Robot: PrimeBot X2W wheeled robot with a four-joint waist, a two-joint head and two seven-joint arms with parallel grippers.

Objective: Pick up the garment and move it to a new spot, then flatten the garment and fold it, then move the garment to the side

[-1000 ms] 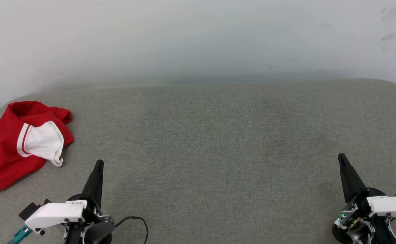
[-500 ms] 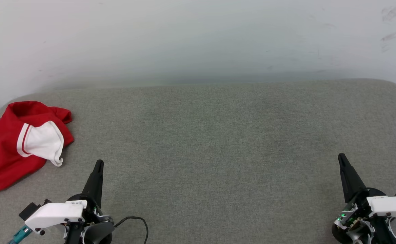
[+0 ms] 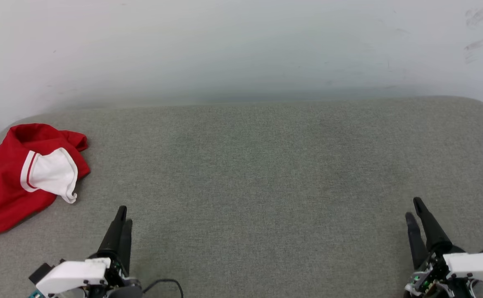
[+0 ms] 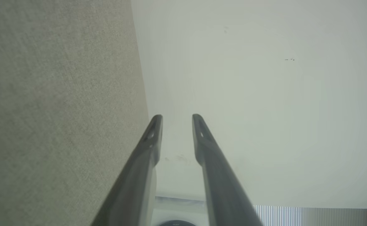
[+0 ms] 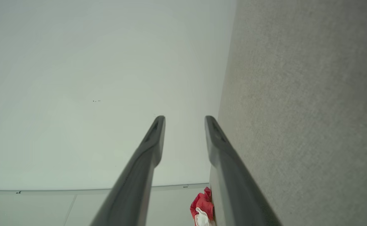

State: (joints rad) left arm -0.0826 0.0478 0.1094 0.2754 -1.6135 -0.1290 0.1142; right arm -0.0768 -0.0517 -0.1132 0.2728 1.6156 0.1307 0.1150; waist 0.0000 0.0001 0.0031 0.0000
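1. Left gripper [image 3: 125, 215] low at the near left, two dark fingers pointing up the cushion, tips a little apart. Clear gap between them in the left wrist view [image 4: 177, 116], nothing pinched.
2. Right gripper [image 3: 413, 207] across at the near right, same pose. Fingers parted a shade wider by the look of the right wrist view [image 5: 185, 117], likewise gripping nothing.
3. Black cable [image 3: 167, 283] looping along the bottom edge, just right of the left gripper's white housing.
4. Between and beyond the two grippers, wide grey fabric cushion [image 3: 266, 186]: flat, finely woven, rounded off at the far right corner.
5. Over on the left now, farther up than the left gripper and well apart from it: the garment [image 3: 5, 194], red, crumpled in a heap at the cushion's left edge and cut off by the head view's left side.
6. On top of that heap, white sleeve [image 3: 53, 171] flopped toward the right, white-and-red striped trim at its seam.
7. Same garment again, small at the bottom of the right wrist view [image 5: 202, 205]: red with a scrap of white, right beside one finger in that picture.
8. Farthest back, pale wall [image 3: 241, 41] rising behind the cushion, faint dark scuffs [image 3: 479, 16] at its upper right.
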